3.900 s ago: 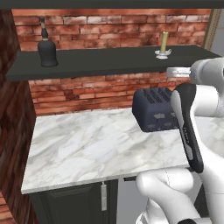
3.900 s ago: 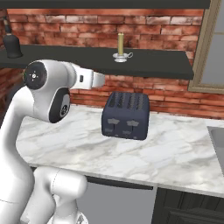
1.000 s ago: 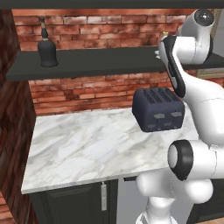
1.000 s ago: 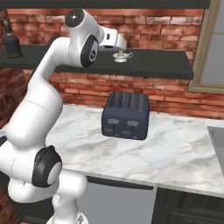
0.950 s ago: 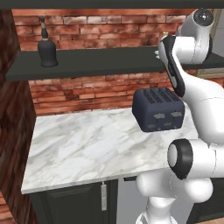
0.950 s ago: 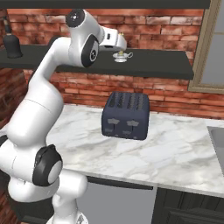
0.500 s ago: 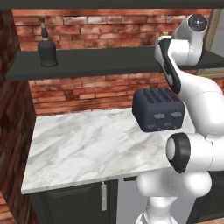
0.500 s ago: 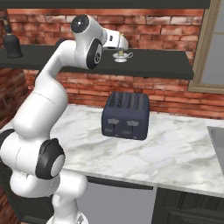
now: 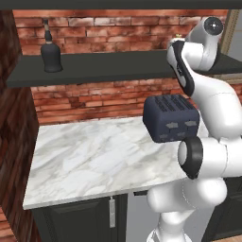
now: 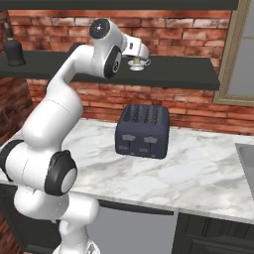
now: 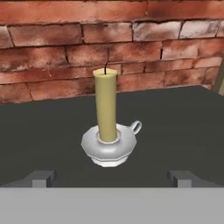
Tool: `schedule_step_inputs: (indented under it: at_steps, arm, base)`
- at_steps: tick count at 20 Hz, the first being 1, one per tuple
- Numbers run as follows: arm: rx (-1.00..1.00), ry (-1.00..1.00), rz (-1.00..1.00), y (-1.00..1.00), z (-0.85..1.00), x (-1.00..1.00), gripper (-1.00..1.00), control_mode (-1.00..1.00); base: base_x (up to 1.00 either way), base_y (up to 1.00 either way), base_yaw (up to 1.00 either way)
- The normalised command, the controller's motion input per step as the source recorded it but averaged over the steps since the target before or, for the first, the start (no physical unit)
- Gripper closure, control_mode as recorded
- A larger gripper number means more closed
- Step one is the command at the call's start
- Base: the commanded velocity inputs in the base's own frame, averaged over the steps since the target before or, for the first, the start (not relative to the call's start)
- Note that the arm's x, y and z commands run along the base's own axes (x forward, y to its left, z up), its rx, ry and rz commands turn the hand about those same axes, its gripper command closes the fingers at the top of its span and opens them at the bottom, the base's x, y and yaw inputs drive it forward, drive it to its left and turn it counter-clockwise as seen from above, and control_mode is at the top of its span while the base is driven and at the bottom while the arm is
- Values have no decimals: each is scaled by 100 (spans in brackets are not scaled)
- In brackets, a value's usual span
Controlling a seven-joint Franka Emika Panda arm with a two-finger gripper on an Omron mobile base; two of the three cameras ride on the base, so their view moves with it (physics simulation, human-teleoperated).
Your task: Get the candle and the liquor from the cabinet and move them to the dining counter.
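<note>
The candle (image 11: 106,104) is a pale-yellow stick in a small whitish saucer holder (image 11: 108,148) with a loop handle. It stands upright on the cabinet's dark grey shelf (image 11: 52,131), in front of the red brick back. My gripper (image 11: 111,178) is open, level with the holder and just short of it, with one dark fingertip (image 11: 41,177) on each side and nothing between them. From the right base view the gripper (image 10: 140,55) hovers at the candle (image 10: 137,62). The black liquor (image 9: 50,53) bottle stands at the shelf's far left. The dining counter is out of view.
A dark blue toaster (image 10: 143,130) sits on the marble worktop (image 9: 94,160) under the shelf (image 9: 113,67). A shaded red brick side wall (image 9: 12,142) closes the left end. A window frame (image 10: 233,54) and a sink edge (image 10: 245,154) lie to the right.
The arm has swung a little to the right and brought the open hand closer to the candle. The candle, bottle and toaster have not moved.
</note>
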Motion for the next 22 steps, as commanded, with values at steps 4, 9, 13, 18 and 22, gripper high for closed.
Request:
schedule_step_inputs:
  at_steps: [4, 9, 13, 18, 22]
  arm:
    - [6, 0, 0, -1, -4, 21, -100, -100]
    - [6, 0, 1, -1, -6, 23, -100, -100]
    - [3, 0, 3, -3, -4, 25, -100, -100]
    - [0, 0, 3, -2, -8, 17, -100, -100]
    - [0, 0, 2, -4, -13, 18, -100, -100]
  base:
    - [0, 0, 0]
    - [0, 0, 0]
    - [0, 0, 0]
    - [0, 0, 0]
    - [0, 0, 0]
